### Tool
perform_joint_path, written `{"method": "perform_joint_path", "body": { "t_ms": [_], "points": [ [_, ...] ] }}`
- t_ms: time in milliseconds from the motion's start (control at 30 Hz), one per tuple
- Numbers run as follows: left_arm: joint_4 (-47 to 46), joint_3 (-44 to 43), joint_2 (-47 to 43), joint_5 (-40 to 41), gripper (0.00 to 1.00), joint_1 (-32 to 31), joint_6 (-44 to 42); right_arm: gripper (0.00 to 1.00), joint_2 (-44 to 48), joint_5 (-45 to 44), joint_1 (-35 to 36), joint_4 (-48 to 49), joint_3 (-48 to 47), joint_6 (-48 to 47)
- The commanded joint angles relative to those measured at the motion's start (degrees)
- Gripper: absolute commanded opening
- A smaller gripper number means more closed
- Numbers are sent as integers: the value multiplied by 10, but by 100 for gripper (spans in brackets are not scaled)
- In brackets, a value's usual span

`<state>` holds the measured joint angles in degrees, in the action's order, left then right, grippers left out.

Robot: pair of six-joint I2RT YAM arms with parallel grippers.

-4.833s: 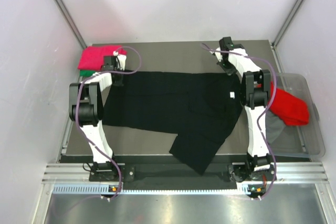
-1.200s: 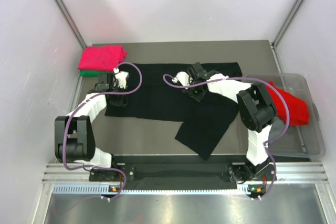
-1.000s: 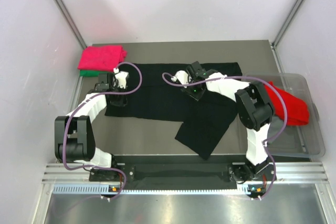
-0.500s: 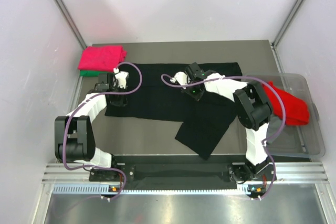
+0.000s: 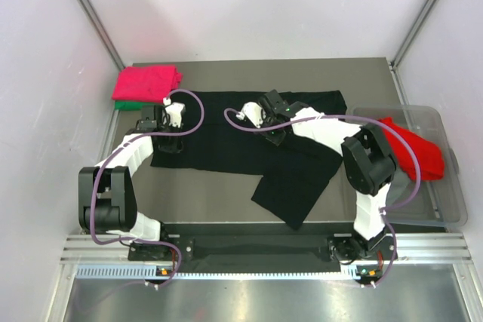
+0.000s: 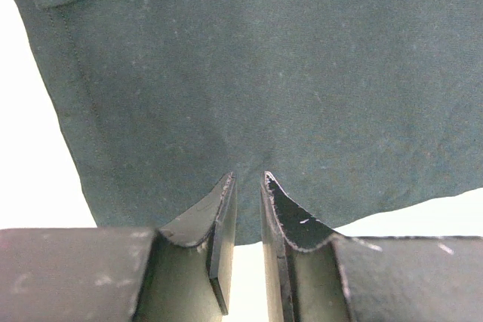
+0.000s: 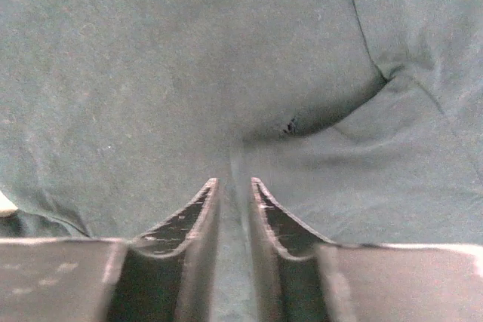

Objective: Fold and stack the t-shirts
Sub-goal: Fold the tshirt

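The black t-shirt [image 5: 226, 145] lies spread across the middle of the counter [image 5: 226, 73], its left edge pinched by the closed left hand [image 6: 247, 179], its puckered middle being let go by the opening right hand [image 7: 230, 181].

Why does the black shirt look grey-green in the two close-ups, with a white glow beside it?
Left wrist view: exposure is probably lifted for the dark black t-shirt, so it reads grey-green and the background beside it blows out to blank white. Right wrist view: same faded look, with a fold casting one dark shadow. Top external view: even light, the black t-shirt truly black.
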<state>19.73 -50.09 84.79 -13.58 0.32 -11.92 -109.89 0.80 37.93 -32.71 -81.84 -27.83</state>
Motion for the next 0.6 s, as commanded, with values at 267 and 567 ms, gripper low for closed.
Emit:
{"method": "perform_joint_path", "body": {
  "t_ms": [267, 567],
  "points": [
    [-2, -30, -21, 16, 24, -1, -22, 32, 120, 7, 12, 2, 38, -12],
    [22, -41, -33, 36, 25, -1, -46, 34, 404, 212, 71, -90, 276, -180]
  ]
}}
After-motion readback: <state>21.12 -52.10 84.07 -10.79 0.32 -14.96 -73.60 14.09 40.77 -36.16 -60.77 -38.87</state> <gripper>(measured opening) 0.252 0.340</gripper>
